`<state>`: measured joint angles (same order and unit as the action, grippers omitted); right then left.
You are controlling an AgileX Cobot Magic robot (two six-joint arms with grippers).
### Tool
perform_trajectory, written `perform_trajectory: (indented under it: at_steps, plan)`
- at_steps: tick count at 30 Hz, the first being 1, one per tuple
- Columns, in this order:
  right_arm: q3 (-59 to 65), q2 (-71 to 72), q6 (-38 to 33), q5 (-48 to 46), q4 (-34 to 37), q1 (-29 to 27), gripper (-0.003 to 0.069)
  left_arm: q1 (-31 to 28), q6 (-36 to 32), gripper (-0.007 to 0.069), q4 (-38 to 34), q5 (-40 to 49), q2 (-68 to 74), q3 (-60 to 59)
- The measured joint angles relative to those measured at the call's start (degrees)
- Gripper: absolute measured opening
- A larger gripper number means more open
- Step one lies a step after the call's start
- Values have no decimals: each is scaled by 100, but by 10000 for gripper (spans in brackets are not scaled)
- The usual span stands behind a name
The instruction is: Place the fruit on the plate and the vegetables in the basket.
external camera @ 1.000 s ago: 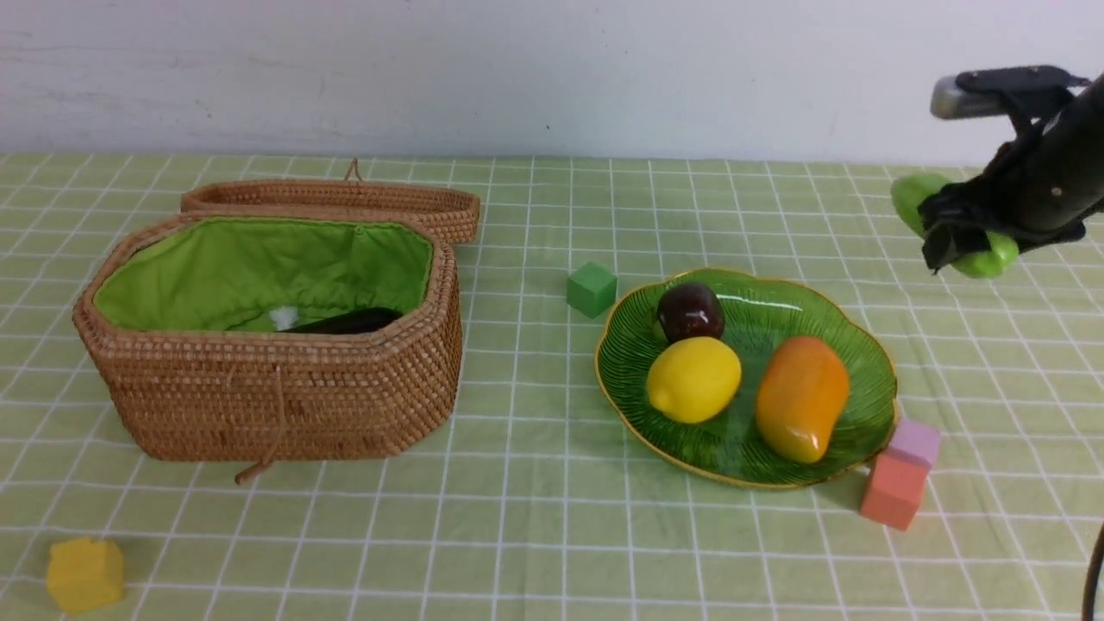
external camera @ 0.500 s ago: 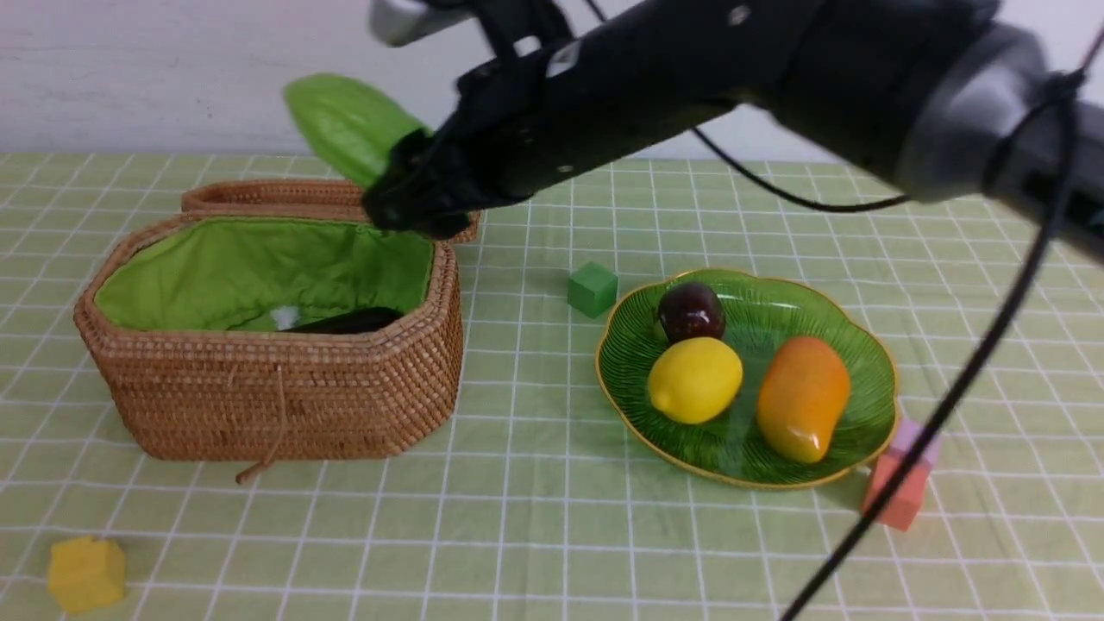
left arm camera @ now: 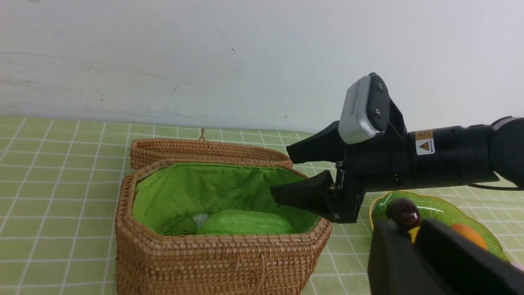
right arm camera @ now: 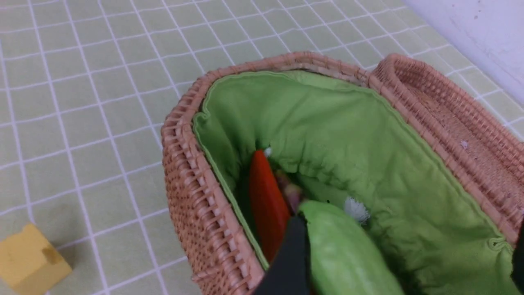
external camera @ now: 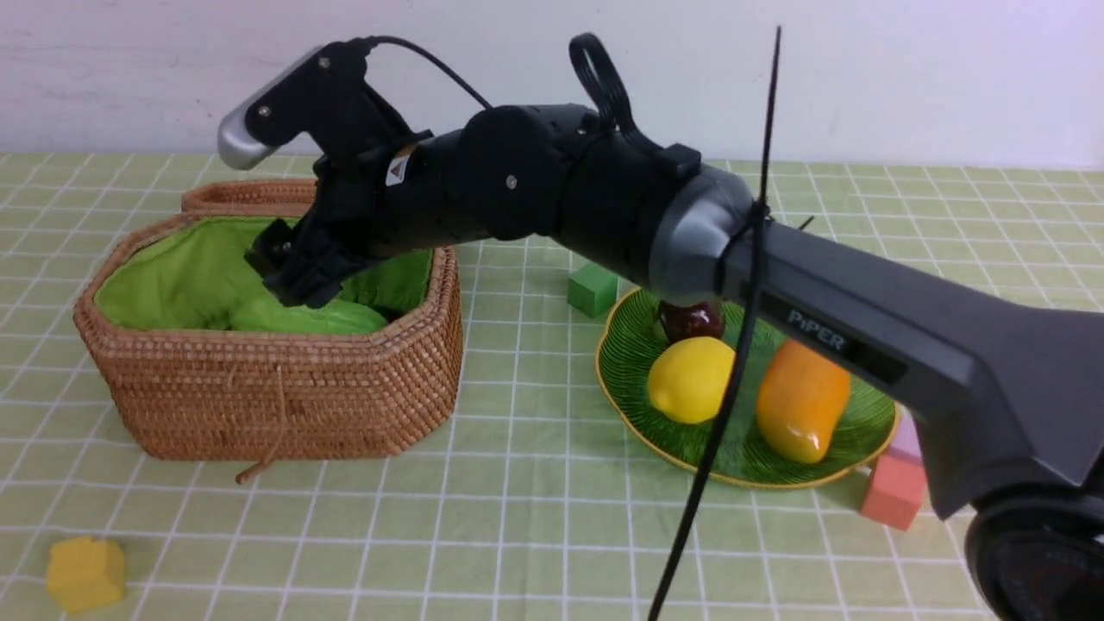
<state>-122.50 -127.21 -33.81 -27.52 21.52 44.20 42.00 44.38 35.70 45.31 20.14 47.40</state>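
Note:
The wicker basket with green lining stands on the left. The light green gourd lies inside it, also in the left wrist view and the right wrist view. The orange-red carrot lies beside it. The eggplant is hidden. My right gripper hangs open just above the gourd, holding nothing. The green plate holds the lemon, the mango and the mangosteen. My left gripper shows only in its wrist view, jaws together and empty, near the plate.
The basket lid lies open behind the basket. A green cube sits left of the plate. An orange-pink cube and a lilac cube touch the plate's right edge. A yellow cube is at the front left. My right arm spans the table's middle.
My right arm swung from the far right across to the basket carrying the gourd. The gourd now lies in the basket over the eggplant, and the gripper has opened.

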Motion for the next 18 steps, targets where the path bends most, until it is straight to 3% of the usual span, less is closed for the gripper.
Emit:
perform_trajectory:
  at_steps: [2, 6, 7, 9, 11, 14, 16, 18]
  plan:
    - [0, 165, 79, -228, -29, 0, 664, 0, 0, 79, 0, 0, 0, 0]
    - [-2, 825, 482, -1275, -306, 0, 582, 0, 0, 78, -47, -48, 0, 0]
    - [-15, 1185, 895, -2057, -611, 0, 505, 0, -47, 78, -165, -84, 0, 0]
    - [-48, 1547, 1320, -2833, -983, 0, 417, 0, -156, 78, -332, -135, -36, 0]
    - [-53, 1992, 1788, -3754, -1476, 0, 272, 0, -440, 76, -643, -328, -222, -110]
    - [91, 2460, 2269, -4339, -2050, -5, 74, 0, -846, 38, -1060, -716, -737, -478]
    - [388, 2771, 2564, -4418, -2232, -5, 0, 0, -1018, -14, -1275, -953, -1156, -847]
    - [742, 3068, 2816, -4424, -2285, -5, -13, 0, -1077, -13, -1409, -1147, -1426, -1186]
